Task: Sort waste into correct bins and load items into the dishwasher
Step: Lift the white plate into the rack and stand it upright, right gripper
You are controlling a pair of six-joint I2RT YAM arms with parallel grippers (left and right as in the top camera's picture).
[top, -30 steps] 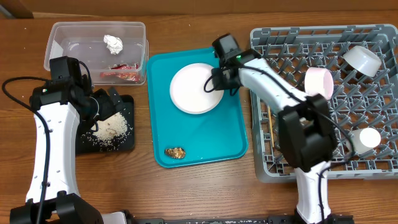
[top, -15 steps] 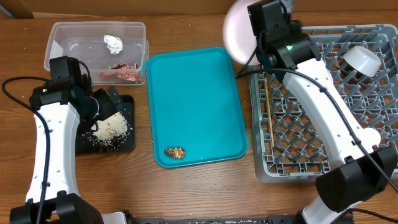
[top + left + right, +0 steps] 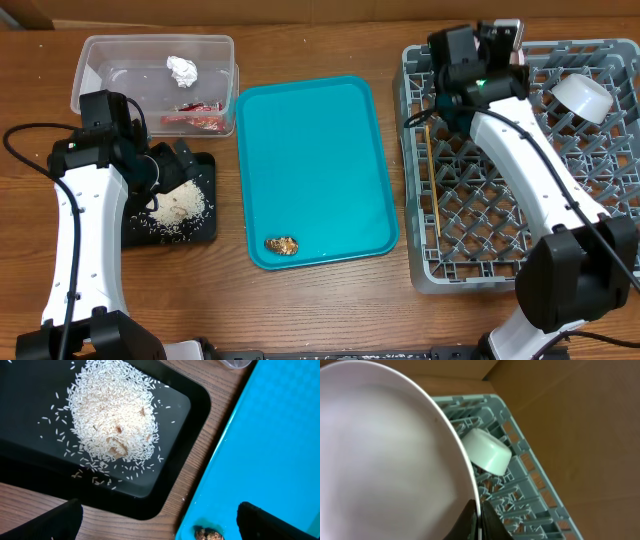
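My right tool (image 3: 479,521) pinching plate (image 3: 385,460) rim, on edge over rack (image 3: 480,215) far-left corner. Lower straight between pegs, clear of bowl (image 3: 487,452); release once seated. Left tool (image 3: 160,525) wide.

Left arm (image 3: 75,230): rises from the near table edge, elbow bent, wrist pitched downward. Left gripper (image 3: 160,527): jaws spread wide, 2 dark fingertips (image 3: 62,522) at the lower corners of the wrist view, nothing between them. Right arm (image 3: 530,150): stretched toward the far side, wrist rolled. Right gripper (image 3: 479,521): jaws pinched tight on the white plate (image 3: 385,460) rim.
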